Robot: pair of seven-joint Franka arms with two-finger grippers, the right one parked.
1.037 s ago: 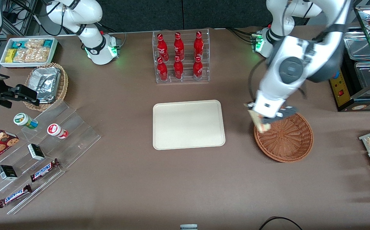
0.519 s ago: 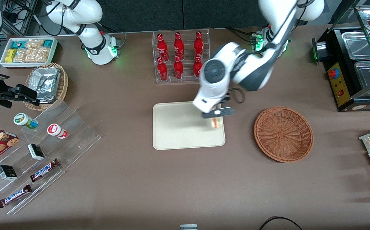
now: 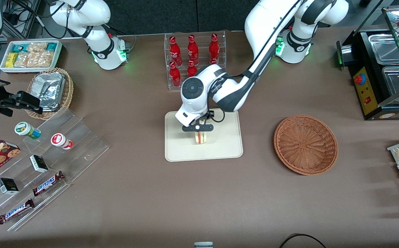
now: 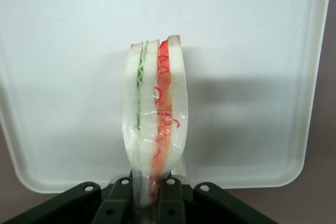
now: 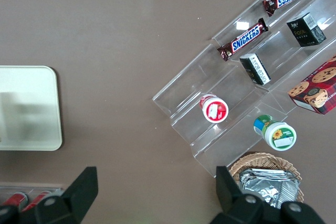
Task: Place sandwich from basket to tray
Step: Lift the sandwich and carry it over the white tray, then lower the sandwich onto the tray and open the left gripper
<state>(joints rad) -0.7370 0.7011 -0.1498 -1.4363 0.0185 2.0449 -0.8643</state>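
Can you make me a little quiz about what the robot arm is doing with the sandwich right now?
1. True or false: the sandwich lies in the basket.
2. What is right under the sandwich? A) the tray B) the rack of red bottles C) the bare table
3. Fill in: the pincer is shut on the ____.

Key:
1. False. The basket holds no sandwich; the pincer holds it over the tray.
2. A. The wrist view shows the tray spread out beneath it.
3. Sandwich. The fingers squeeze its narrow end, and its filling edge faces the wrist camera.
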